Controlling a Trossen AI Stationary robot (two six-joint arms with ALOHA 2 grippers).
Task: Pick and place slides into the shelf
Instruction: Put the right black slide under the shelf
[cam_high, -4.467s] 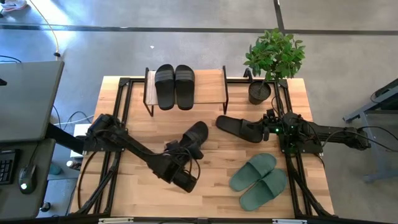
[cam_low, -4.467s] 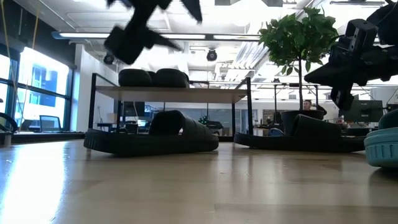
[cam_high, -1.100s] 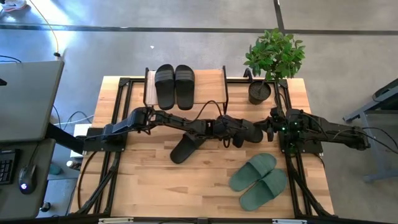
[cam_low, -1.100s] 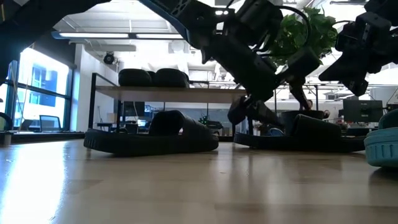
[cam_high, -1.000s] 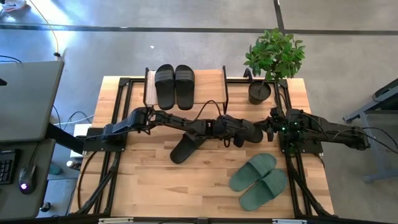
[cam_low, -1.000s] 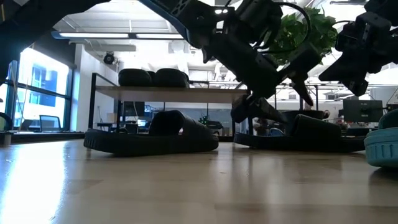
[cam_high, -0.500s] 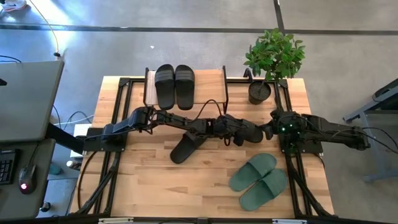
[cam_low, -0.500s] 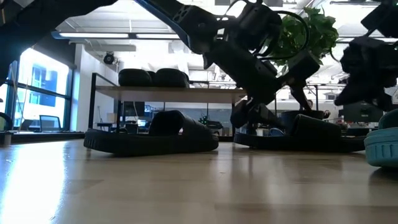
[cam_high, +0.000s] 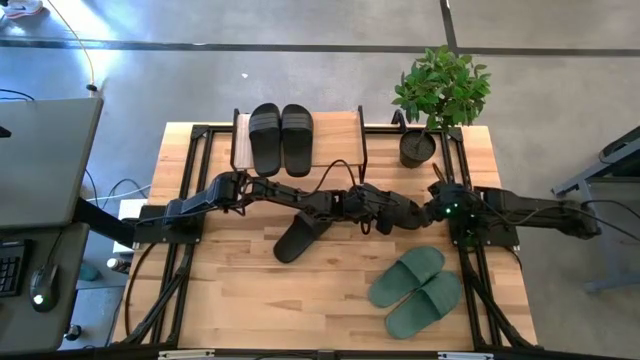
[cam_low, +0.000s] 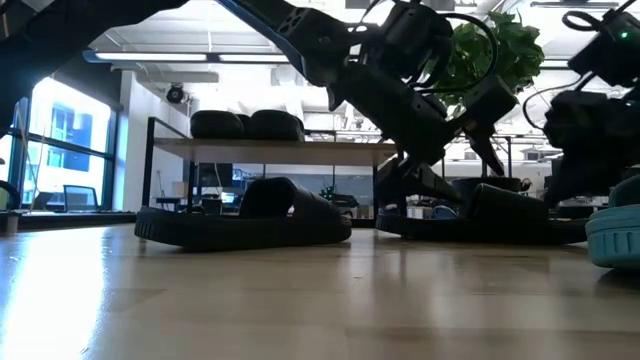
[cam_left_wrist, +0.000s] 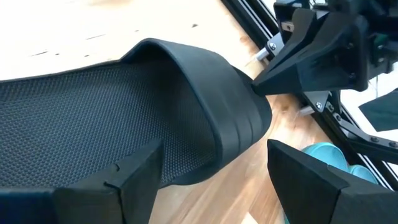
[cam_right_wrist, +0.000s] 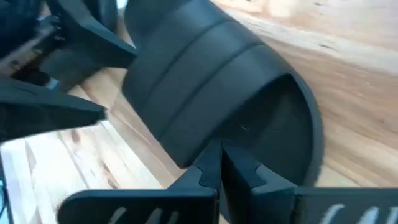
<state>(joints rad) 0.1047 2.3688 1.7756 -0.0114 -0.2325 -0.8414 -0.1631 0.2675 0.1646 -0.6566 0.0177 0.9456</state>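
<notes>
A black slide (cam_high: 405, 213) lies flat on its sole at the table's middle right, with both grippers at it. My left gripper (cam_left_wrist: 214, 148) is open and comes from the table's left, one finger (cam_left_wrist: 134, 174) over the footbed and the other (cam_left_wrist: 305, 174) beyond the slide's side edge. My right gripper (cam_right_wrist: 219, 149) is shut, its tips at the slide's strap (cam_right_wrist: 205, 81). A second black slide (cam_high: 300, 235) lies sole-down at the centre. Two more black slides (cam_high: 280, 140) lie on top of the shelf (cam_high: 340, 135). A green pair (cam_high: 415, 290) lies near the front right. My left gripper stands astride the black slide's side edge (cam_left_wrist: 249, 149), slanting down from the table's left; I cannot tell whether either finger touches it. My right gripper's shut fingertips meet the strap's edge (cam_right_wrist: 239, 134), slanting down from the table's right. The slide stays flat on the table.
A potted plant (cam_high: 440, 100) stands at the table's far right corner, just behind my right arm. Black frame rails (cam_high: 200, 160) run along the table's left and right sides. Bare wood (cam_high: 270, 300) lies toward the front left.
My right gripper has come down toward the black slide's strap and rolled about its own axis, staying shut. The slide has kept its place.
</notes>
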